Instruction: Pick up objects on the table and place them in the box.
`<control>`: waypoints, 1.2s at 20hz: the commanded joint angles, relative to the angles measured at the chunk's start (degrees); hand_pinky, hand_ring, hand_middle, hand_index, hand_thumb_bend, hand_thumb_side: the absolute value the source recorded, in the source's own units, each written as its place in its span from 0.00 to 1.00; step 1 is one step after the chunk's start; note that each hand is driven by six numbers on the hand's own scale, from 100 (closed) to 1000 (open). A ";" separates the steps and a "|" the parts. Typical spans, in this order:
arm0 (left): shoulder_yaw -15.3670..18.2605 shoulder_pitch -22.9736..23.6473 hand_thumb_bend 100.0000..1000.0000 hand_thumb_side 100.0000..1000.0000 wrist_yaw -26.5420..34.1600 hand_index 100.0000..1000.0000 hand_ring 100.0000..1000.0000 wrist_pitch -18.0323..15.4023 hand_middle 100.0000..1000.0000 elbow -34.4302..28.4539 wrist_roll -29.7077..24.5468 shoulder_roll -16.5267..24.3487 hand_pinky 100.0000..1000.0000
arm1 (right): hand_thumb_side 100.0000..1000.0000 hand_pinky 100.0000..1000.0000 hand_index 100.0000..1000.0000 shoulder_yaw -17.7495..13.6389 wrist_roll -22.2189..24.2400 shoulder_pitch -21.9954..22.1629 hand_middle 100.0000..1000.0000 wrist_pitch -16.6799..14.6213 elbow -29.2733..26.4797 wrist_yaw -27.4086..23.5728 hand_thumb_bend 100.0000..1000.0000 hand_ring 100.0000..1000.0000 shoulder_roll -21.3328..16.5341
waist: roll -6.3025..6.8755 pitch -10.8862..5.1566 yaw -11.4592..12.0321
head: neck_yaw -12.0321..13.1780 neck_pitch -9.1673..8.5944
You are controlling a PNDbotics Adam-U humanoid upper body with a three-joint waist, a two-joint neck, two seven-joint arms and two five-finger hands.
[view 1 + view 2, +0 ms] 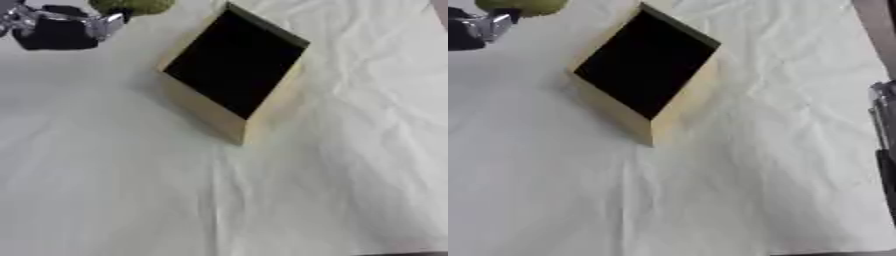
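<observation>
A wooden box (210,107) with a dark inside stands tilted at the upper middle of the white cloth, its opening facing up. A round green object (131,6) lies at the top edge, left of the box and partly cut off. My left hand (54,27), black with silver parts, is at the upper left corner, right beside the green object and reaching its lower left side. It holds the object. Only a thin silver and black strip of my right hand (883,130) shows, at the right edge of the right eye view, far from the box.
A wrinkled white cloth (332,175) covers the table. The cloth ends near the bottom right corner and along the upper right edge (877,30), where a darker surface shows.
</observation>
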 commanded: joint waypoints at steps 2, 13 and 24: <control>-1.35 -3.85 0.12 0.00 -2.83 0.40 0.17 -2.98 0.09 4.13 -0.63 -3.44 0.26 | 0.58 0.81 0.83 -0.22 0.23 -0.83 0.66 -0.09 -1.17 -0.33 0.32 0.68 -1.17 | 0.07 -1.71 -0.16 | 0.64 0.18; -3.68 -8.48 0.12 0.00 -7.14 0.41 0.18 -6.17 0.09 14.72 -2.57 -12.63 0.27 | 0.58 0.81 0.83 -0.12 0.32 -1.34 0.66 -0.23 -1.17 -0.56 0.32 0.68 -0.49 | 0.06 -1.56 -0.99 | 1.43 0.26; -4.22 -8.74 0.19 0.00 -9.62 0.52 0.28 -7.27 0.19 21.73 -4.98 -15.80 0.40 | 0.58 0.81 0.83 -0.20 0.22 -1.23 0.66 -0.23 -1.17 -0.62 0.32 0.68 -0.15 | 0.13 -1.56 -1.35 | 1.06 0.05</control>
